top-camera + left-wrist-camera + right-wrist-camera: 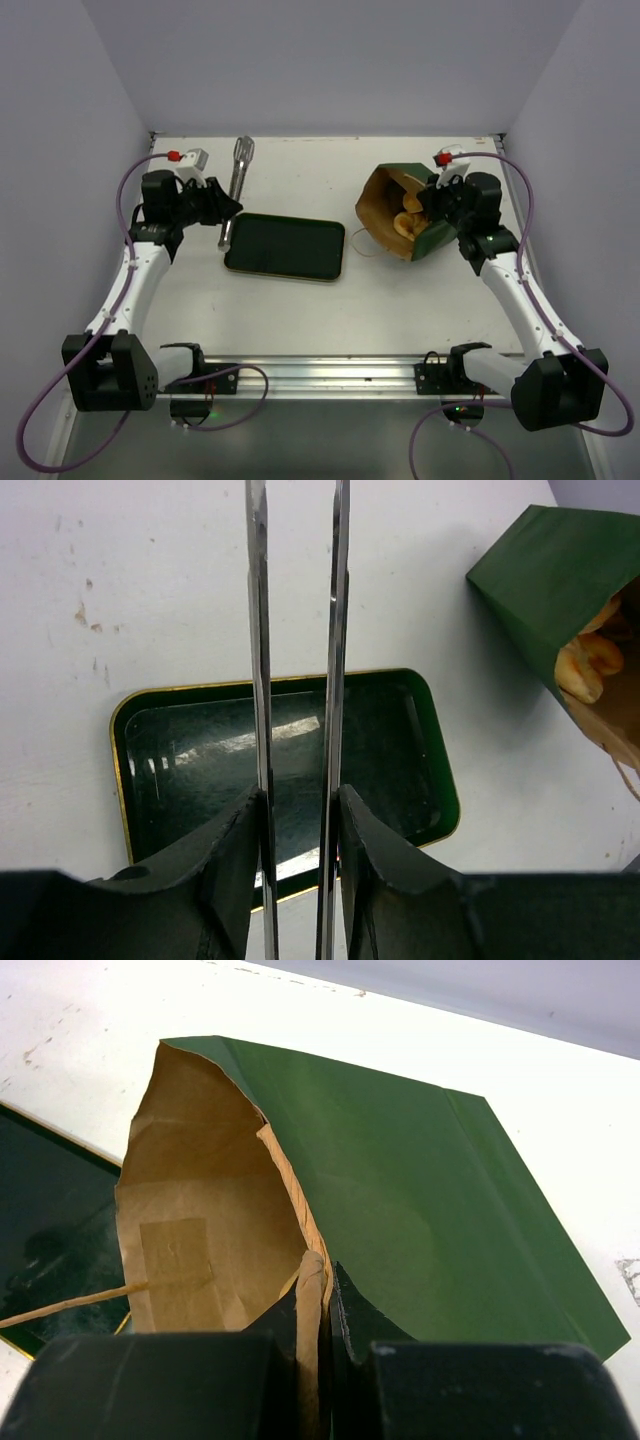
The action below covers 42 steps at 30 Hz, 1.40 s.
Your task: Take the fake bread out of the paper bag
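Care matters most in the reach toward the bag mouth, which I judge to be the step in hand. The left gripper [300, 810] is clamped on the metal tongs [258, 630], whose two blades run parallel with a slim gap between them and nothing caught there. Their far ends leave the wrist view, so I cannot tell whether the tips meet. The right gripper [325, 1280] pinches the rim of the paper bag [400, 1190], fingers closed on the kraft edge, and holds the bag tilted with its open mouth turned toward the tray [285, 248]. To do this well, the right pinch should be firm so the mouth does not sag. The tongs should enter along the open side, clear of the string handle [70, 1305], with the squeeze eased enough for the blades to spread around a single piece. The fake bread [407, 225] is inside the bag, with yellow-orange rolls showing just within the mouth, and how many lie deeper is hidden. The tray lies on the table [300, 310] between the arms, beside the bag but apart from it, its dark glossy floor carrying no bread in these views.
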Motion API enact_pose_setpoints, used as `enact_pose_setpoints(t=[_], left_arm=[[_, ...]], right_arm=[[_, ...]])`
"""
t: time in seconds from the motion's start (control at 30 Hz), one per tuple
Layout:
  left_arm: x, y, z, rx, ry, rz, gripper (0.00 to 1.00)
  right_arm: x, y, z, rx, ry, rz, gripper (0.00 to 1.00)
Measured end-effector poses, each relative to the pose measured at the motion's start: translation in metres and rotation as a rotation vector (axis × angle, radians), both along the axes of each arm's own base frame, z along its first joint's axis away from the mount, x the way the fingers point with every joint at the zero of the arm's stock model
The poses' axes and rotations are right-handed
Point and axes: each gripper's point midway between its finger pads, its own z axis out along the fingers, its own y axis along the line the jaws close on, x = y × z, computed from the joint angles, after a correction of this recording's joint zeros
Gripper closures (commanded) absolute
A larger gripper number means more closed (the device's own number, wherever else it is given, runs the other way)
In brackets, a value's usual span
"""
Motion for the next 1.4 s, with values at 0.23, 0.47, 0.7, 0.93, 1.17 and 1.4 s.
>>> enact_pose_setpoints(t=[0.23,0.47,0.7,0.93,1.17,1.4], left_arm=[[-0.003,-0.02,0.01,-0.019,-0.022,-0.035,0.61],[-0.004,-0.041,0.02,-0.001,-0.045,-0.065,0.62],[-0.022,-0.071,0.041,-0.005,-0.104,-0.163,0.64],[-0.082,-0.103,0.068,-0.056,-0.191,-0.313,0.66],[-0.127,-0.112,0.053,-0.127,-0.13,-0.375,0.66],[-0.155,-0.13,0.026,-0.183,-0.007,-0.435,0.66]], right_arm=[[0.001,-0.004,0.0,0.0,0.0,-0.011,1.0],[0.001,-0.005,0.0,0.0,0.0,-0.013,1.0],[0.001,-0.007,0.002,-0.033,-0.019,-0.001,1.0],[-0.002,-0.011,-0.005,-0.169,-0.061,0.071,1.0],[-0.006,-0.011,-0.018,-0.232,-0.06,0.121,1.0],[-0.009,-0.007,-0.024,-0.247,-0.062,0.166,1.0]])
